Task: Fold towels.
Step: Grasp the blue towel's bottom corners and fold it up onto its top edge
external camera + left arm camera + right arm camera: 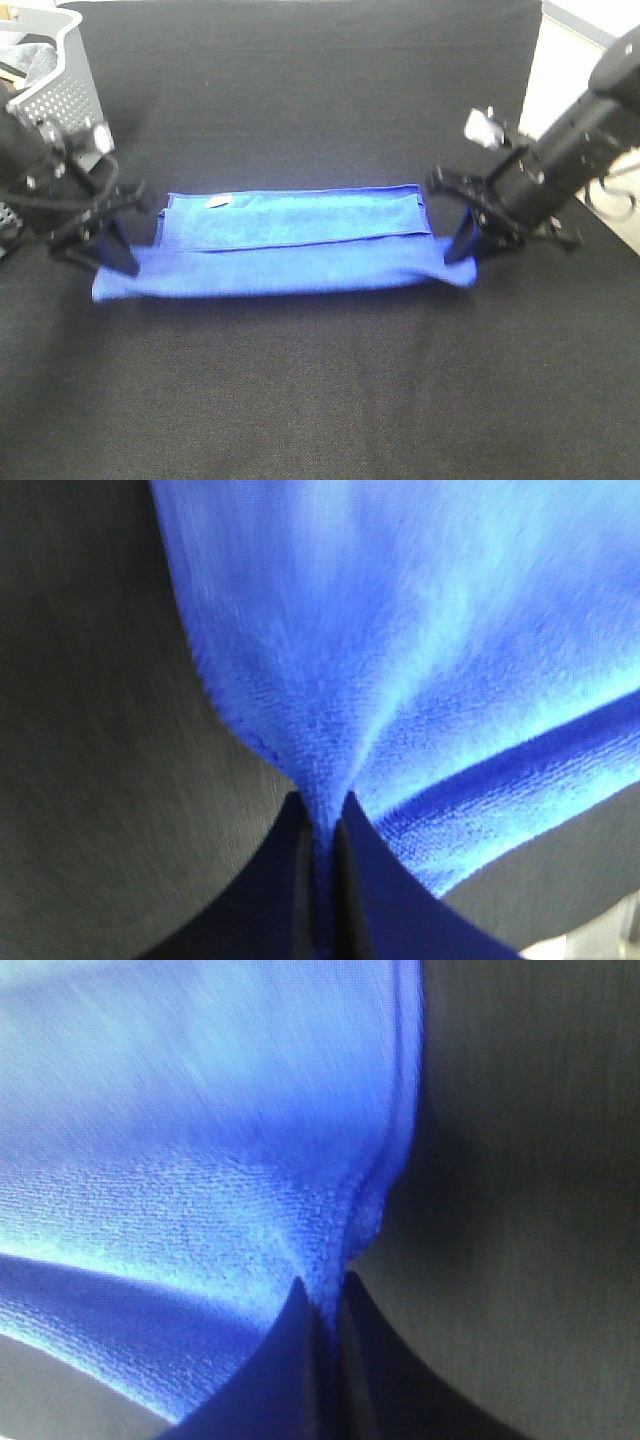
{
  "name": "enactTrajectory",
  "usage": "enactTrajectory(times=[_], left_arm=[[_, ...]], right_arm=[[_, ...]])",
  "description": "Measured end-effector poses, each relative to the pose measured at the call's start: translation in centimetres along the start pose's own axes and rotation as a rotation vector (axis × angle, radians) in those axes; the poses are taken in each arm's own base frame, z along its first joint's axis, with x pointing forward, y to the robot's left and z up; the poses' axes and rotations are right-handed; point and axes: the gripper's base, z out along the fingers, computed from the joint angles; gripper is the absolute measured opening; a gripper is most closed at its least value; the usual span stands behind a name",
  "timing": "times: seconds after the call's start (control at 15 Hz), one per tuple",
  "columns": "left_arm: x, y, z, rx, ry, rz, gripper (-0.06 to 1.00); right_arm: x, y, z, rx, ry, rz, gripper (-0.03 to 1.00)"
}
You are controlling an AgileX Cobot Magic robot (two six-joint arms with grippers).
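A royal-blue towel (290, 245) lies stretched across the black table, part-folded, with a small white tag (215, 203) near its far left. My left gripper (122, 262) is shut on the towel's left end, and the cloth (400, 660) pinches into a ridge between its dark fingers (275, 880). On the right, my other gripper (463, 252) is shut on the towel's right end, the fabric (200, 1160) bunching between its fingers (280, 1360). Both held ends sit slightly raised off the table.
A perforated grey basket (55, 85) with grey cloth inside stands at the back left, close behind the left arm. The black tablecloth (320, 390) covers the surface. A pale floor strip (555, 60) shows past the table's right edge.
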Motion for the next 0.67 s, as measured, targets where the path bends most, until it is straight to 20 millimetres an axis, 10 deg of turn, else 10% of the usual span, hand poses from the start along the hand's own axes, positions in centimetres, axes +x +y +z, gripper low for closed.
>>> enactTrajectory(times=[0.4,0.67], left_arm=[[-5.1,0.0,-2.8,0.019,-0.148,-0.003,0.02],[-8.9,0.8,-0.3,0.01,-0.189,0.001,0.02]], right_arm=[[-5.3,1.3,-0.8,-0.01,-0.108,-0.071,0.0],[-9.1,0.7,1.7,0.021,-0.125,-0.114,0.0]])
